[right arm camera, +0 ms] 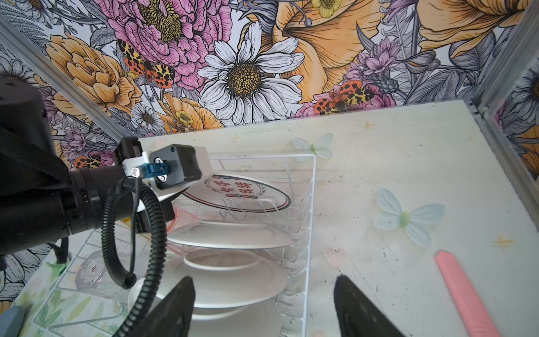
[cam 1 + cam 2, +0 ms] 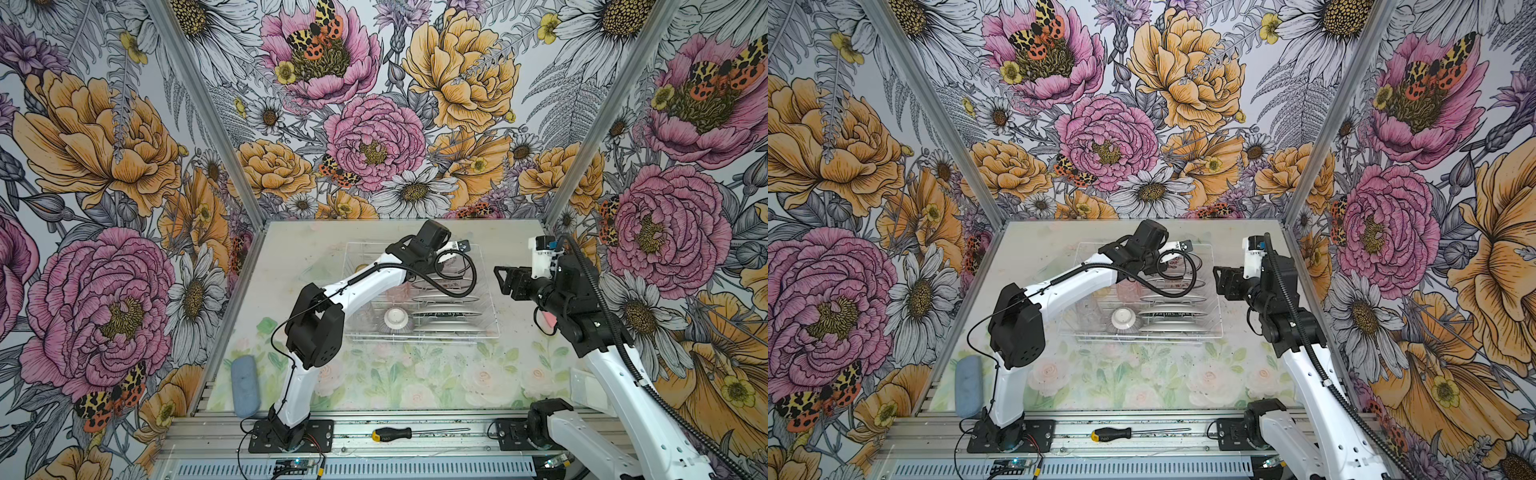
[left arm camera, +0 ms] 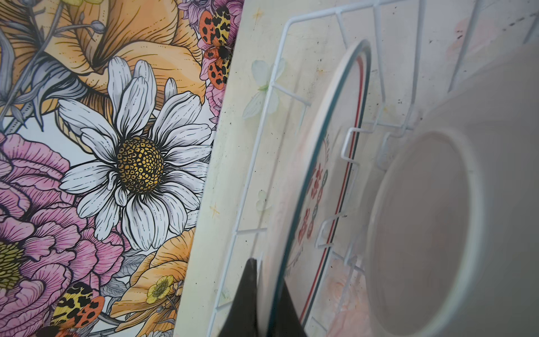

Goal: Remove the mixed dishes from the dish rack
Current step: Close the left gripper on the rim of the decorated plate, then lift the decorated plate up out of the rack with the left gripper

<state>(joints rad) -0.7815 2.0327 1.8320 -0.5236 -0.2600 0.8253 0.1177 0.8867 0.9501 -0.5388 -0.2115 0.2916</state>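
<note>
Left gripper (image 3: 267,291) is clamped on the rim of the printed plate (image 3: 318,204): black fingers (image 3: 248,291) pinch it from both faces, narrow gap. That plate is the farthest in the row inside the dish rack (image 2: 490,320) and stands on edge, leaning a bit. Its lower rim sits among the upright slot wires, and I can't tell if it's lifted off them. The rack is thin white wire grid with low sides, long side running left-right on the table (image 2: 415,374), toward the far half. The other plates (image 2: 446,313) stand in the right half of the rack. They are edge-on in both top views, with rims running left-right and the row stacked far to near. Right wrist view adds what the top views hide. The printed plate (image 1: 242,189) has its face toward the near side, with red characters inside a dark ring, while the next plates (image 1: 230,233) show plain white glossy backs with foot rings. Bowl (image 2: 395,319) is upside down near the rack's front edge, with ribbed grey wall and round white base up. Pink tumbler (image 2: 1127,289) is just behind it. A clear tumbler (image 1: 93,268), faceted, shows in the right wrist view and faintly in the top views. Right gripper (image 1: 265,309) hangs at the rack's right edge, fingers (image 1: 175,306) spread wide, gripping nothing. Off to the side: a pink flat strip (image 1: 463,294) on the table right of the rack and a screwdriver (image 2: 399,433) on the front rail.
</note>
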